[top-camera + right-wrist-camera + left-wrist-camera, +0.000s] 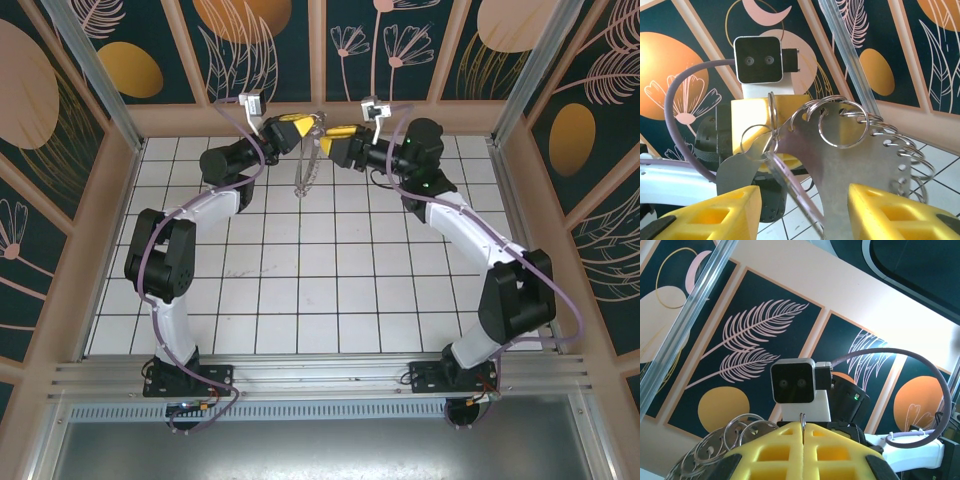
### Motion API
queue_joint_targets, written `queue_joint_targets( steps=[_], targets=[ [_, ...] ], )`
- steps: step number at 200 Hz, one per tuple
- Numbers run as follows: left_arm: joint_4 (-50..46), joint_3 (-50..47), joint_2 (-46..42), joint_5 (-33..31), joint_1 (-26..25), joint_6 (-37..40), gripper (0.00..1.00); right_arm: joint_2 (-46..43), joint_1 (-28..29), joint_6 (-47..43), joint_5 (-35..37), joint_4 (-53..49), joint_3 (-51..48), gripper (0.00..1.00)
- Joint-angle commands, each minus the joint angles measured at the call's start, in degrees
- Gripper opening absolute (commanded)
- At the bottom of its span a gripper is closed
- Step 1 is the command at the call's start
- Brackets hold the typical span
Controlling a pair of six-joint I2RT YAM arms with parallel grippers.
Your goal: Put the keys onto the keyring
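Both arms are raised over the far tiles with their tips almost meeting. My left gripper [308, 126] [803, 430] is shut on a thin split ring [802, 419] of the keyring. The keyring [860, 165] [305, 170] is a curved metal plate with several wire rings along its edge, and it hangs below the grippers. A pale lilac key [792, 190], seen edge-on, dangles from a small ring [756, 145] at the plate's end. My right gripper [328, 135] [802, 212] is open; its yellow fingers [710, 215] stand apart on either side of the key and plate.
The white tiled floor [320, 290] lies below, walled by patterned panels [400, 50] at the back and sides. An aluminium post [850, 65] runs up at the corner, well away from the keyring. The right wrist camera [793, 381] faces the left fingers at close range.
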Motion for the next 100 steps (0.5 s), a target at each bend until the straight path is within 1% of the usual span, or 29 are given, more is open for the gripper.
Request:
queue_joint_targets(
  steps=[1, 16, 29, 41, 62, 82, 100],
  targets=[
    [6.94, 0.85, 0.56, -1.64, -0.36, -1.09, 0.0, 1.94, 1.01, -0.59, -2.6, 2.35, 3.4, 0.49],
    [6.69, 1.1, 0.74, -1.65, -0.43, -1.06, 0.0, 2.83, 1.33, -0.58, -3.36, 2.24, 3.93, 0.47],
    [6.39, 1.2, 0.89, -1.81, -0.42, -1.05, 0.0, 3.11, 1.51, -0.55, -4.09, 2.43, 3.86, 0.42],
    [6.28, 1.29, 1.01, -1.83, -0.47, -1.06, 0.0, 3.2, 1.61, -0.62, -4.77, 2.55, 3.67, 0.33],
    [6.14, 1.37, 1.1, -1.93, -0.47, -0.96, 0.0, 3.09, 1.79, -0.8, -6.04, 2.58, 3.4, 0.14],
    [6.0, 1.51, 1.2, -2.01, -0.47, -0.91, 0.0, 3.17, 1.96, -1.06, -7.07, 2.44, 3.31, 0.0],
    [6.0, 1.47, 1.15, -2.1, -0.43, -0.71, 0.0, 3.22, 2.22, -1.37, -7.25, 1.98, 3.41, 0.0]
  ],
)
